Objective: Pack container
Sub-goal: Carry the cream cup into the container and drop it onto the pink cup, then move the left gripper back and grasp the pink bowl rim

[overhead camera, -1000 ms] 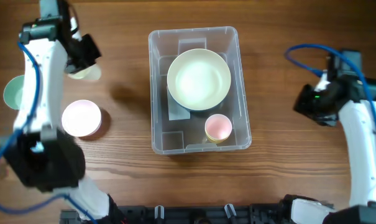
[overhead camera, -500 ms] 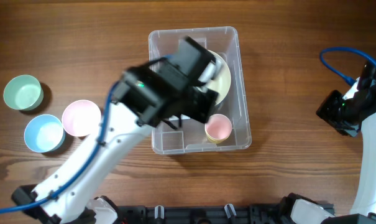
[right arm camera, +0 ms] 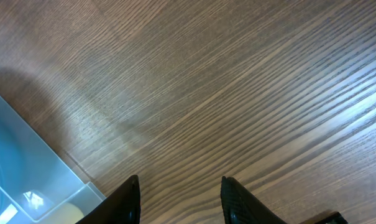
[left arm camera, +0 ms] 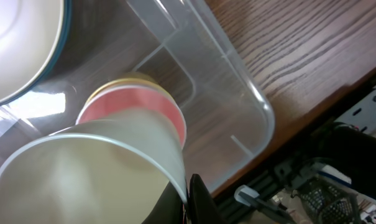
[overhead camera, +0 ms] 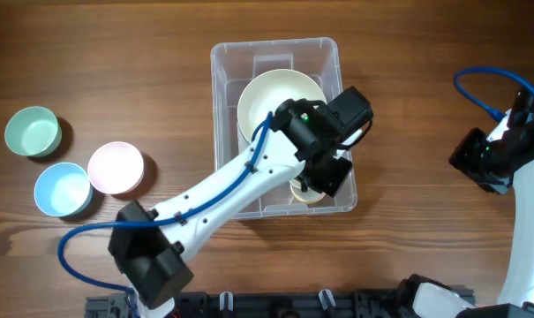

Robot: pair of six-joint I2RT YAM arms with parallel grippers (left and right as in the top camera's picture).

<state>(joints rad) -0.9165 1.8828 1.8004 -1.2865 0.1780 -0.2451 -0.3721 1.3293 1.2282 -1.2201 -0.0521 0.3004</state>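
The container (overhead camera: pixel 275 44) is a clear plastic bin at the table's middle, and it also shows in the left wrist view (left arm camera: pixel 237 93). It holds a large cream bowl (overhead camera: pixel 275 97) and a pink cup (left arm camera: pixel 156 106) at its front right. My left gripper (left arm camera: pixel 188 199) is shut on the rim of a cream cup (left arm camera: pixel 82 174), which it holds just above the pink cup. From overhead, my left gripper (overhead camera: pixel 324 172) hides most of that corner. My right gripper (right arm camera: pixel 181 193) is open and empty over bare wood, right of the container (right arm camera: pixel 26 162).
A green cup (overhead camera: pixel 33 131), a blue cup (overhead camera: pixel 63 188) and a pink bowl (overhead camera: pixel 116 167) stand at the table's left. The right arm (overhead camera: pixel 492 159) is near the right edge. A black rail runs along the front edge (left arm camera: pixel 337 168).
My left arm has swung from the far left, carrying the cream cup, across the container to its front-right corner. The right arm drew back a little to the right.
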